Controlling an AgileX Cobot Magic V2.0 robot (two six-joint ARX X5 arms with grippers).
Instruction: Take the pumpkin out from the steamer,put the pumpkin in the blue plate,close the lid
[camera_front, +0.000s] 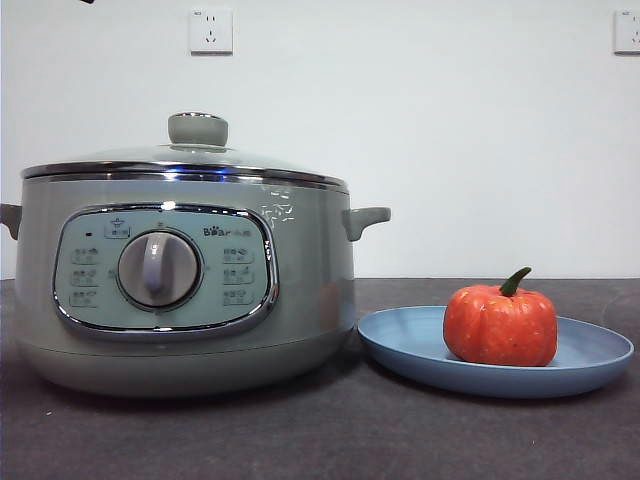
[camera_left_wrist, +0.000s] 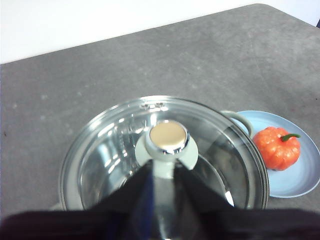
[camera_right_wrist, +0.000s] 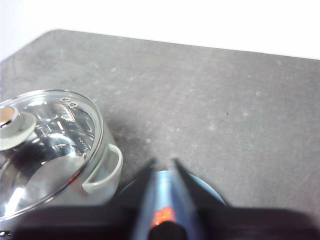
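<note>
The small orange-red ribbed toy pumpkin with its curved dark green stem sits upright in the wide, shallow light blue plate, toward the middle of it. The plate rests on the dark grey speckled desk just beside the large round sage-green electric steamer, its rim close to the steamer's base. The domed glass lid with chrome rim and pale green knob sits closed on the steamer, level all round.

In the left wrist view, the left claw hangs above the lid, its two black jaws parted with a gap between them and holding nothing; the lid knob shows just beyond their tips. The right claw hovers above the blue plate, jaws slightly apart and empty, with the orange of the pumpkin showing between them. A side handle of the steamer lies near this claw.
</note>
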